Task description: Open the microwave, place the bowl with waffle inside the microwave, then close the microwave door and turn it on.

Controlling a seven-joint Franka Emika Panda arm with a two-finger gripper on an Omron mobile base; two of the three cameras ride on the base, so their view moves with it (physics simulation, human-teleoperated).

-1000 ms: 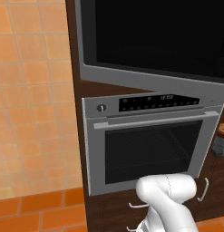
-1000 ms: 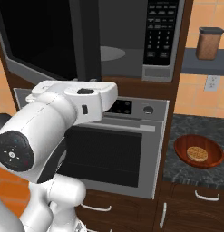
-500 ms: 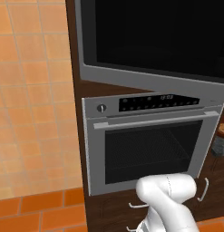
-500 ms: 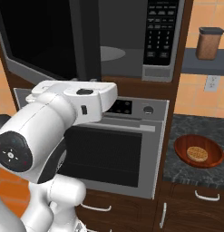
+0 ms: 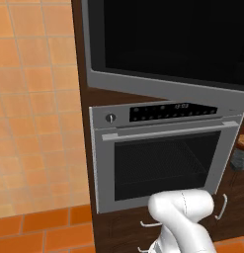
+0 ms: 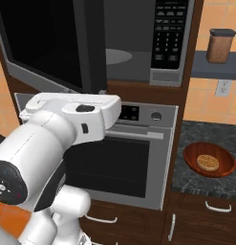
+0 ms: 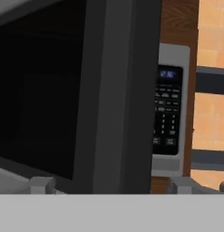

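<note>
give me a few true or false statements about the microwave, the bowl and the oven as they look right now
1. The microwave door stands swung open, showing the turntable inside. True.
2. The bowl sits inside the microwave. False: it rests on the dark counter to the right of the oven.
3. A waffle lies in the bowl. True.
4. The oven door hangs open. False: it is closed.
5. The gripper is clamped on the door's edge. False: its fingertips stand wide apart, holding nothing.
</note>
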